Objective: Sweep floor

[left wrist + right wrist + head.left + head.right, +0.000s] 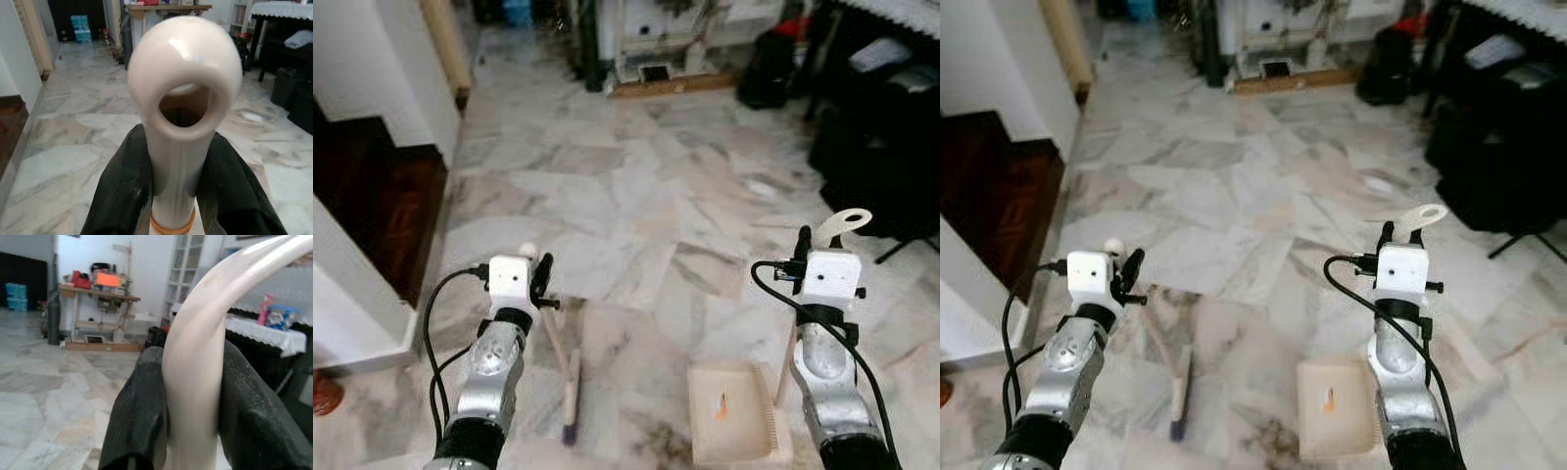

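My left gripper [540, 277] is shut on the cream handle [181, 98] of a small broom. The handle's looped end stands just past the black fingers [122, 181]. The broom's head [570, 392] rests on the marble floor in front of me, bristles at its near end. My right gripper [803, 247] is shut on the curved cream handle [205, 333] of a dustpan, whose flat loop [843, 223] sticks up above the wrist. The beige dustpan [749, 436] lies flat on the floor beside that arm, with a small orange label on it.
A white wall corner and a dark wooden staircase lie to the left. Black bags and furniture legs [881, 166] crowd the right side. A table with clutter [656, 49] stands at the far end. A small pale scrap [761, 188] lies on the open marble floor.
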Controlling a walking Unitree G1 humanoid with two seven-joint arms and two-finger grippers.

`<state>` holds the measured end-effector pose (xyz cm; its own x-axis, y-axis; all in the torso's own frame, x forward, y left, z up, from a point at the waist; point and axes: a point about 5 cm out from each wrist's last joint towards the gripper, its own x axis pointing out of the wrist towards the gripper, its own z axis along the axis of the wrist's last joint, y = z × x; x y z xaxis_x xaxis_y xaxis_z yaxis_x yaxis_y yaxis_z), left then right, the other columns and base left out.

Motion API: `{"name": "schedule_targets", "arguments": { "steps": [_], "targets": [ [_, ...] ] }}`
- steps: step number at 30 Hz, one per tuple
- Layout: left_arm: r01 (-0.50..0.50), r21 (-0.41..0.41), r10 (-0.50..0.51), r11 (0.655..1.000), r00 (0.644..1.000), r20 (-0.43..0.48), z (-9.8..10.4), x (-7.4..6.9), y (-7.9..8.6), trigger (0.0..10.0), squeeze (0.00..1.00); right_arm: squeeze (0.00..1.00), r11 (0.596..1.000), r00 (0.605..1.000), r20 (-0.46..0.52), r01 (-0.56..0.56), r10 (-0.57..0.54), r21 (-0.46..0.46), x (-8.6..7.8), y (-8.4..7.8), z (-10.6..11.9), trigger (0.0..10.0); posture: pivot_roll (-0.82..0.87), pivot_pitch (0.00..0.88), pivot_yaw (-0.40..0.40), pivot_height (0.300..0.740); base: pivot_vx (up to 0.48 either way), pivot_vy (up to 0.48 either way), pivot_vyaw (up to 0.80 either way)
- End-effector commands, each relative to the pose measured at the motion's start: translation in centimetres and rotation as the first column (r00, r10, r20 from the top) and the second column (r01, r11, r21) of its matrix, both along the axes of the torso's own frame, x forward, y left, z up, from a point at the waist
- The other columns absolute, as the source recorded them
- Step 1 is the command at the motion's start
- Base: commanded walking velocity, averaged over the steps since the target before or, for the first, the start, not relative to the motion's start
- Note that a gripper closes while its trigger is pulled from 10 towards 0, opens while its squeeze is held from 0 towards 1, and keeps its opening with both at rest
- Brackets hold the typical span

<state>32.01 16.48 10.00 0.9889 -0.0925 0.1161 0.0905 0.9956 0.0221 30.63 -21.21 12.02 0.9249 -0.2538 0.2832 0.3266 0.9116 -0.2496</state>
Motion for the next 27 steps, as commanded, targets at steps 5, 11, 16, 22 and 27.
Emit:
{"name": "schedule_targets", "arguments": {
  "steps": [5,11,16,22,27],
  "targets": [
    [-0.016,0.034,0.014,0.999,0.999,0.052,1.30,0.32,0.64,10.0,0.00,0.00,0.999,0.997,0.063,-0.050,0.050,-0.004,0.57,1.31,1.47,10.0,-0.02,0.043,0.054,0.740,0.000,0.000,0.00],
    [-0.015,0.030,0.014,0.999,0.998,0.054,1.31,0.26,0.62,10.0,0.00,0.00,0.998,0.996,0.061,-0.061,0.061,-0.002,0.51,1.48,1.37,10.0,-0.01,0.046,0.051,0.740,0.268,0.000,0.00],
    [-0.011,0.033,0.009,0.999,0.998,0.054,1.30,0.19,0.52,10.0,0.00,0.00,0.998,0.996,0.063,-0.060,0.060,-0.001,0.46,1.49,1.42,10.0,-0.02,0.050,0.054,0.740,0.324,0.000,0.00],
    [-0.009,0.032,0.007,0.999,0.998,0.055,1.35,0.18,0.53,10.0,0.00,0.00,0.998,0.996,0.056,-0.065,0.064,0.002,0.48,1.54,1.35,10.0,-0.02,0.054,0.057,0.740,0.334,0.000,0.00],
    [-0.012,0.033,0.010,0.999,0.998,0.056,1.41,0.20,0.73,10.0,0.00,0.00,0.997,0.996,0.047,-0.073,0.074,-0.021,0.44,1.68,1.25,10.0,-0.02,0.062,0.058,0.740,0.346,0.000,0.00]
  ]
}}
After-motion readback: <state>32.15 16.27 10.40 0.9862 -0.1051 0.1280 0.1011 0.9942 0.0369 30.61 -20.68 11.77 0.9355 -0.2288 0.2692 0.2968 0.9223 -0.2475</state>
